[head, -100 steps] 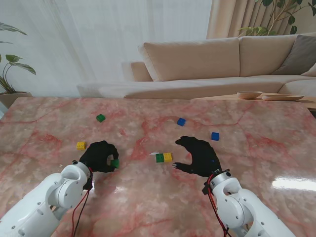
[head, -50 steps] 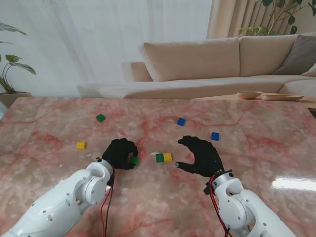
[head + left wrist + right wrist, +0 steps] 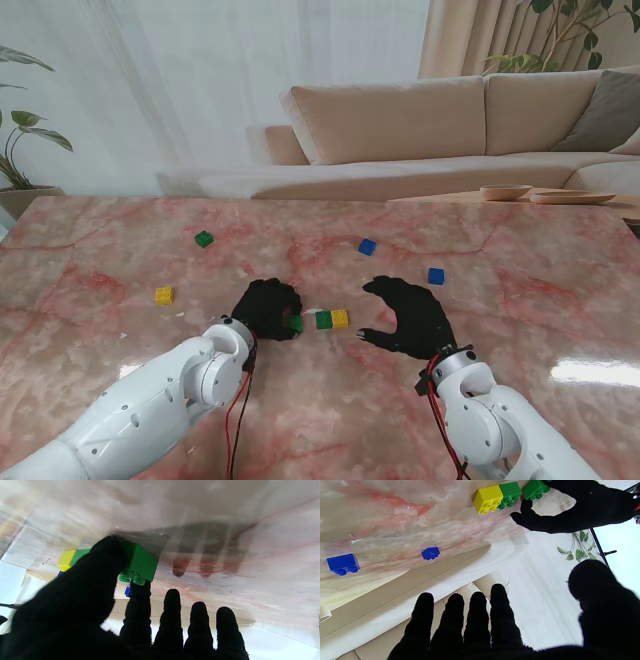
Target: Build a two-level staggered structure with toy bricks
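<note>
My left hand [image 3: 268, 308] is shut on a green brick [image 3: 296, 323], pinched between thumb and index finger [image 3: 137, 597] with its studs up. This green brick [image 3: 140, 563] sits low at the table, just left of a green brick [image 3: 324, 320] and a yellow brick [image 3: 340, 318] that stand joined side by side mid-table. In the right wrist view the held green brick [image 3: 534, 488] almost touches that pair [image 3: 498, 496]. My right hand [image 3: 412, 316] hovers open to the right of the pair, holding nothing.
Two blue bricks [image 3: 367, 246] [image 3: 436, 276] lie farther from me on the right. A green brick [image 3: 204, 239] and a yellow brick [image 3: 164, 295] lie on the left. A sofa stands beyond the table's far edge.
My left hand has carried the green brick to the right, from the left part of the table to beside the green-yellow pair. My right hand has barely moved.
</note>
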